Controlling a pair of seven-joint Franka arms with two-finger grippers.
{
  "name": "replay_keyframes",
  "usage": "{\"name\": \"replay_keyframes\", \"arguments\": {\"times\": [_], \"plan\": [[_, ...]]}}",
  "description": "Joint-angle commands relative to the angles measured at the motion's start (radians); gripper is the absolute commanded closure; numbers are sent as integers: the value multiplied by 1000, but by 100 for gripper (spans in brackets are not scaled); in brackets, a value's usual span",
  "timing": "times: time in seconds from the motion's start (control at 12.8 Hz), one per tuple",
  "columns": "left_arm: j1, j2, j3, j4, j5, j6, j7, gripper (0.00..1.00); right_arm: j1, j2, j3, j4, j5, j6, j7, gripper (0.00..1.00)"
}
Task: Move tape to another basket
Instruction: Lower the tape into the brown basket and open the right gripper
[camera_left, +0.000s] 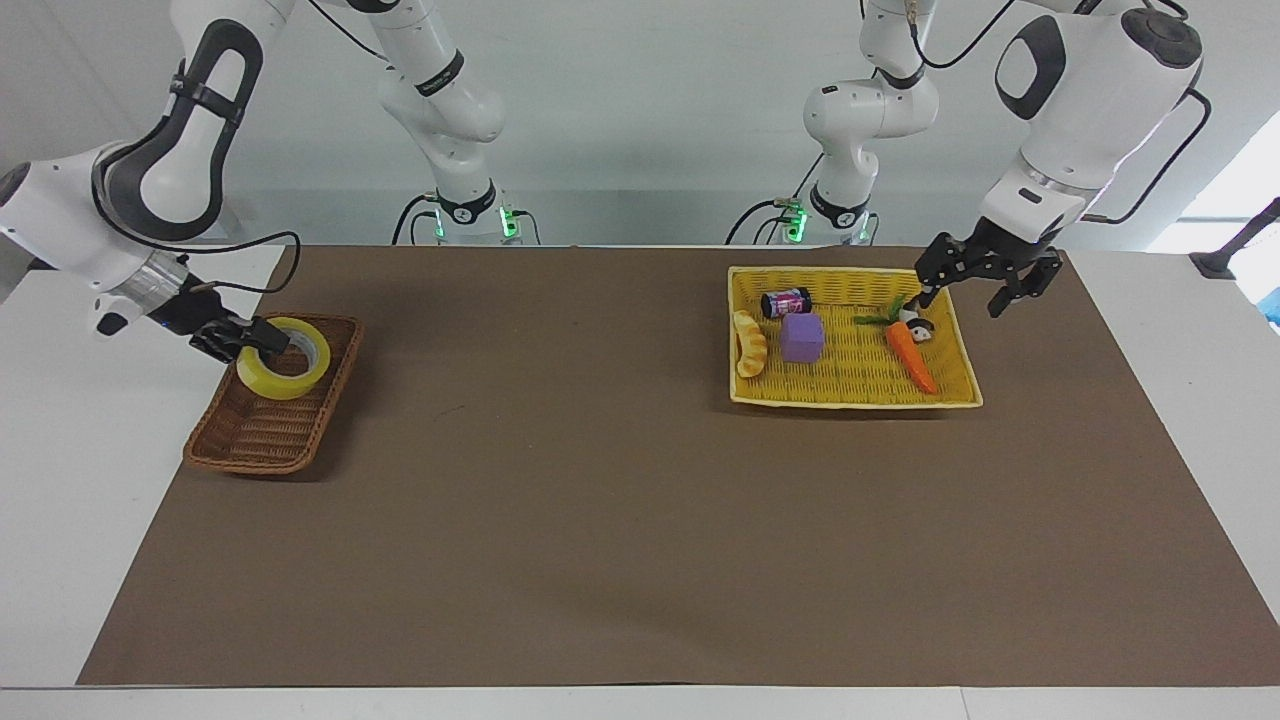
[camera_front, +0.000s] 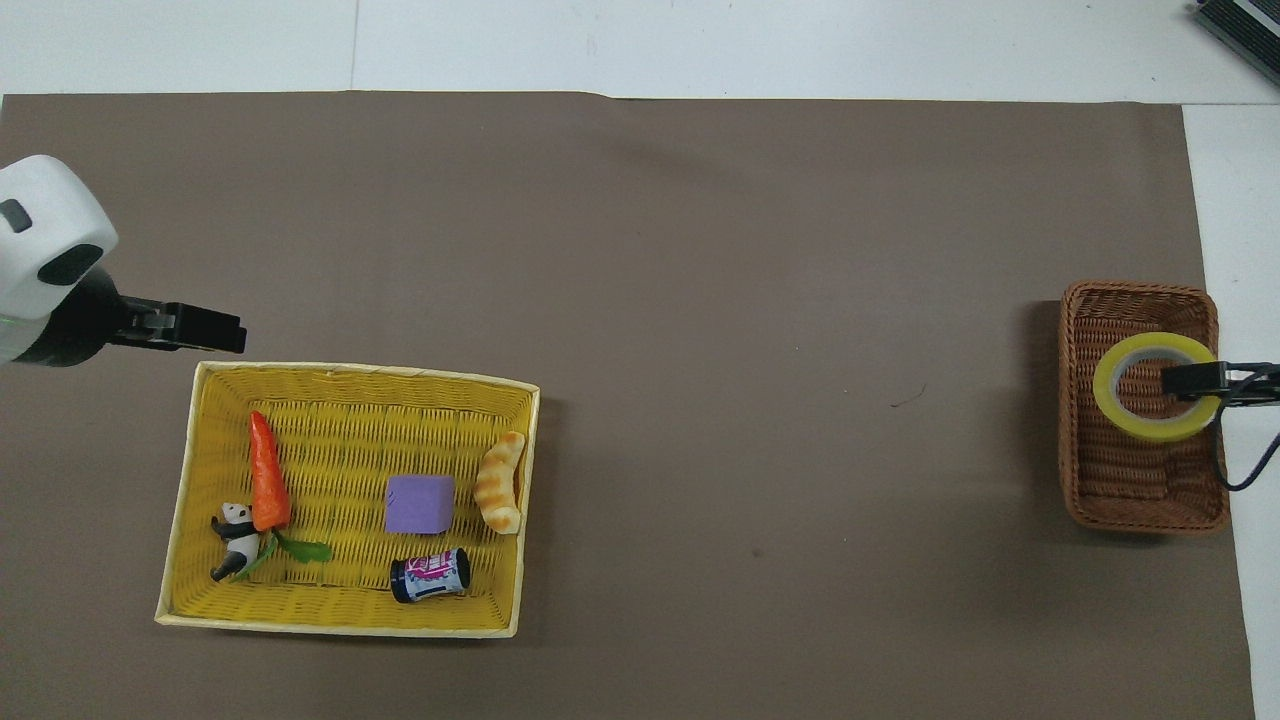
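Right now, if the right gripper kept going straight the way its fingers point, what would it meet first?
The right gripper is shut on the tape roll, low over the brown wicker basket, pointing down toward the table's middle. Going on, the tape would probably meet the basket's woven floor or sloping wall first; depth is unclear.

My view bright, even, lit from overhead. Soft faint shadows beside wicker basket (camera_left: 272, 405) and yellow basket (camera_left: 955, 350). Daylight glare at window edge past my left arm. Focus sharp, no blur.
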Motion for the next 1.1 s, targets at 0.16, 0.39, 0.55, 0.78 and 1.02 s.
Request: {"name": "replay_keyframes", "arguments": {"times": [0.16, 0.39, 0.55, 0.78, 1.02], "plan": [[2, 102, -16, 237, 111, -236, 31, 0, -66, 90, 11, 39, 82, -6, -95, 100], [3, 96, -16, 227, 102, -218, 33, 0, -64, 90, 11, 22, 75, -7, -104, 100], [3, 96, -16, 226, 100, -215, 30, 0, -64, 105, 11, 8, 71, -6, -167, 100], [8, 96, -16, 226, 100, -216, 22, 0, -64, 122, 9, 4, 71, 19, -177, 80], [9, 94, -15, 226, 98, -216, 22, 0, -67, 123, 11, 14, 76, 10, -158, 0]]}}
